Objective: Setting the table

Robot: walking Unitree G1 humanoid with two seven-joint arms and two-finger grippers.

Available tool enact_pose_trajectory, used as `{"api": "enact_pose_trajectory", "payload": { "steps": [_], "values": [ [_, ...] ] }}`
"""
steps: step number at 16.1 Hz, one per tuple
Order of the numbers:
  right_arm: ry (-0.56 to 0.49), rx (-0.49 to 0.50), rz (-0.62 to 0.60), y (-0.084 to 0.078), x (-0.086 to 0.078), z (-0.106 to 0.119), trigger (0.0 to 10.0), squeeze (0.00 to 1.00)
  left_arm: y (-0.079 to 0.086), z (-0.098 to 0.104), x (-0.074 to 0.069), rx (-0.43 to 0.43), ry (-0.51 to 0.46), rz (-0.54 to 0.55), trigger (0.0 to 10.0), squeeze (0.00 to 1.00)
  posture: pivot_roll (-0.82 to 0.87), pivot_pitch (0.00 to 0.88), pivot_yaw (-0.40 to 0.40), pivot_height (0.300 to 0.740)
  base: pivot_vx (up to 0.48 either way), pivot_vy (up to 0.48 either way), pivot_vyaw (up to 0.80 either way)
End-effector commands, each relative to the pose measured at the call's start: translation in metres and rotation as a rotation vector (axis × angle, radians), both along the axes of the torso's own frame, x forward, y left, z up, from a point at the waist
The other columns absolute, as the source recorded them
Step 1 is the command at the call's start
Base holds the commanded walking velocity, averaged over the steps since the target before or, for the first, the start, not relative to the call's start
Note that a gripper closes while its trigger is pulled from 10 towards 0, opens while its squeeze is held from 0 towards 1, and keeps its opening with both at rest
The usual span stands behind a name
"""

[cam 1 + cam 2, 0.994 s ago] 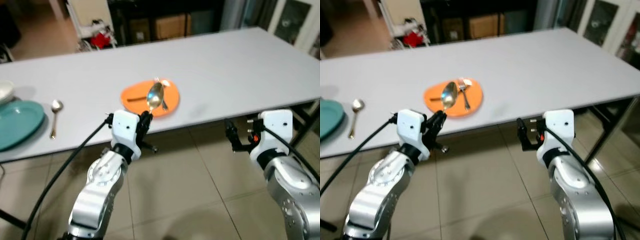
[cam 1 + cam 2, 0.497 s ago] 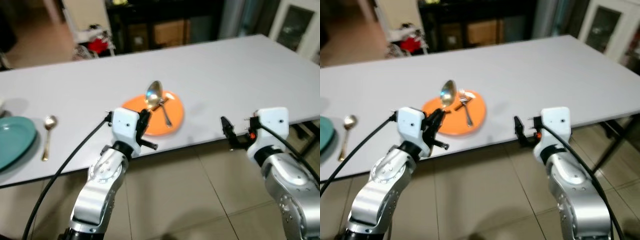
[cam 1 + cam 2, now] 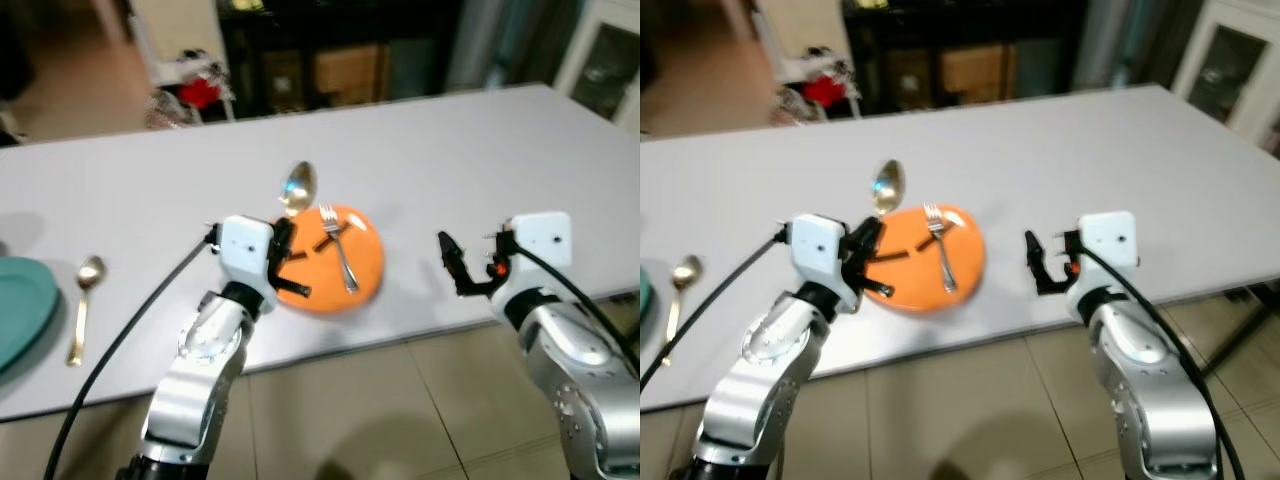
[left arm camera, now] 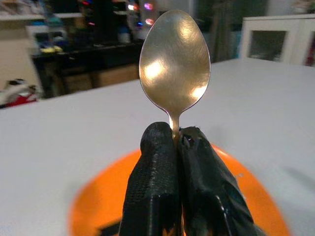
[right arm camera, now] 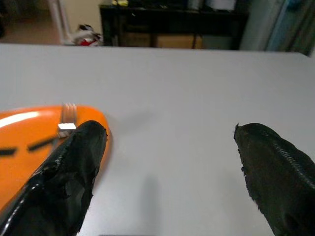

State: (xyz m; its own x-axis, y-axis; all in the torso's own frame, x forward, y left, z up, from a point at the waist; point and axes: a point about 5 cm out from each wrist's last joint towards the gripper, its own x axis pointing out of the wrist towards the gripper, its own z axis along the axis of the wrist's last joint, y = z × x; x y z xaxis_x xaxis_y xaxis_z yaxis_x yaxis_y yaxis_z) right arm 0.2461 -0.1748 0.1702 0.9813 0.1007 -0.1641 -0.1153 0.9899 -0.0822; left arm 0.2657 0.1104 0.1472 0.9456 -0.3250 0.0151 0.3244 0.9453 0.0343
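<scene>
While the spoon (image 3: 298,187) stands bowl-up above the far-left rim of the orange plate (image 3: 362,282), this looks like the carry-and-place step of laying a setting: cutlery in hand, not yet on the table. The left gripper (image 4: 175,142) pinches the spoon's neck tight between both black fingers (image 4: 153,162), pressed together right under the bowl, so the handle runs down out of sight behind them. A fork (image 3: 338,250) already lies across the plate, tines toward the far side, along with a couple of small dark bits I can't identify.

The next move, as I read it, calls for swinging the spoon clear of the plate and lowering it flat onto bare white table (image 3: 450,150) just beside the rim, then releasing. The risk is the upright grip: the wrist needs to tip forward so the spoon lies down rather than dropping on end or clinking onto the plate.

Pose now: the left arm reaches forward from the table's near edge, elbow low, wrist cocked up so the fingers point away over the plate. The right gripper (image 3: 1036,262) hovers over the table just right of the plate, spread wide and carrying nothing, forearm bent in from the right.

Further left on the table lie a second spoon (image 3: 81,303) and the edge of a teal plate (image 3: 20,310), well apart from the action.
</scene>
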Motion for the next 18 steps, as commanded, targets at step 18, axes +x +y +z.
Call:
{"api": "enact_pose_trajectory", "payload": {
  "steps": [18],
  "values": [
    [-0.02,-0.054,0.077,0.0024,0.0033,-0.0012,10.0,0.0,0.0143,0.0007,0.0044,0.035,-0.002,0.122,10.0,0.0,-0.04,0.0,0.032,0.74,0.121,-0.211,0.16]
  ]
}}
